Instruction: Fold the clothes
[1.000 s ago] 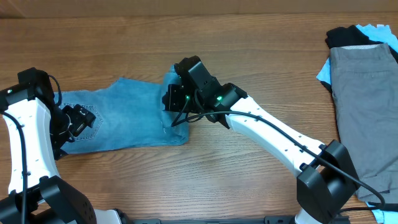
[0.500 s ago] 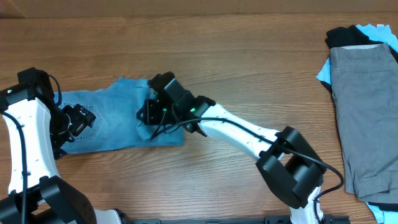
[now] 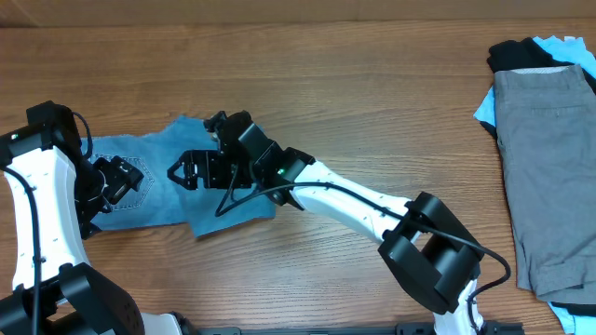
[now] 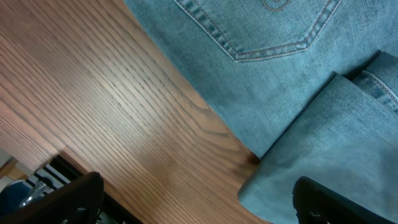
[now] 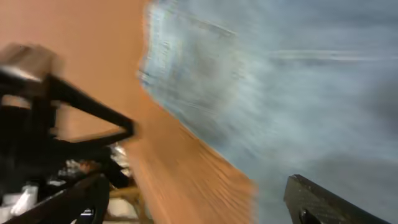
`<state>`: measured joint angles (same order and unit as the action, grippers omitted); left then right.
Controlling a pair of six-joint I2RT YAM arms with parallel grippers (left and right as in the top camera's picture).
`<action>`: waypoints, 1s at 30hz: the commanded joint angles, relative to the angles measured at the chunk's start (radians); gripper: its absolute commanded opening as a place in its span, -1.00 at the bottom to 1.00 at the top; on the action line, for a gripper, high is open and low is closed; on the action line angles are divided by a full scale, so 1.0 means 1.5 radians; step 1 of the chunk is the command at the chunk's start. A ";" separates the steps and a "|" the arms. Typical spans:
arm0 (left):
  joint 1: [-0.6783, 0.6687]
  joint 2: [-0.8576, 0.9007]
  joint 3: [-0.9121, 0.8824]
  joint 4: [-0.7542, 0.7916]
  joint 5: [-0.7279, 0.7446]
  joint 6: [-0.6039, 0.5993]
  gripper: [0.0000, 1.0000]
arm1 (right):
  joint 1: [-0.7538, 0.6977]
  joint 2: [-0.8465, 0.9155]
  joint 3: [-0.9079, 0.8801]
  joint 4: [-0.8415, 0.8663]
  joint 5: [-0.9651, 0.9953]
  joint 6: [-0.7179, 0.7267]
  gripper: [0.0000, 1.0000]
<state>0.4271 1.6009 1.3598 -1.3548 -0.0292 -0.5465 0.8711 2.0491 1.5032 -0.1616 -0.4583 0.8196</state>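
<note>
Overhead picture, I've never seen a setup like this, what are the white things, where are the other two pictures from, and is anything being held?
They are two robot arms at a wooden table. The overhead view looks straight down; the other two come from a camera on each wrist, its dark gripper fingers at the bottom corners. Light-blue jeans lie partly folded on the left; a pile of other clothes sits far right. The left gripper and right gripper are both over the jeans, fingers apart, holding nothing I can see. The right wrist view is blurred.
</note>
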 commanded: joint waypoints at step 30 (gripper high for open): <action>-0.170 0.217 -0.068 0.251 0.229 0.148 0.93 | -0.331 -0.241 0.228 -0.862 0.241 -0.290 1.00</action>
<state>0.1661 1.9038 1.2625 -0.9882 0.3008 -0.3820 0.3737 1.7046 1.8271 -1.4590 -0.1146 0.4019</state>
